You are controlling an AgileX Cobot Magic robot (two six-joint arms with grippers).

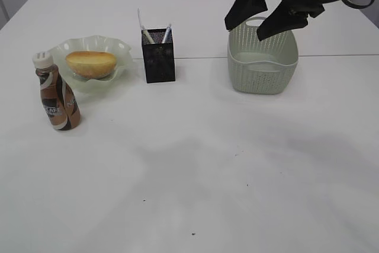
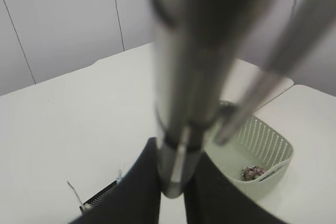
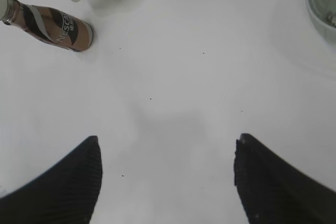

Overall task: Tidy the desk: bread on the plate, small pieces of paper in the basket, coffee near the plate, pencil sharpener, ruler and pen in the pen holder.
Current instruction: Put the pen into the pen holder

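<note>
Four things stand in a row across the far half of the desk [image 1: 195,170]. Farthest left is the coffee [image 1: 56,93], upright, just at seven o'clock from the plate [image 1: 115,48]. On the plate lies the bread [image 1: 91,63]. At three o'clock from the plate stands the pen holder [image 1: 158,55], with two pale sticks leaning out of its top; what they are is too small to tell. Farther right sits the basket [image 1: 262,63], and the left wrist view shows a small crumpled scrap [image 2: 254,172] on its floor. Above the basket's rim, at twelve o'clock, hangs the right gripper [image 3: 167,179], its jaws spread wide with nothing between them. The left gripper [image 2: 172,182] has its jaws nearly closed, holding a grey rod.
</note>
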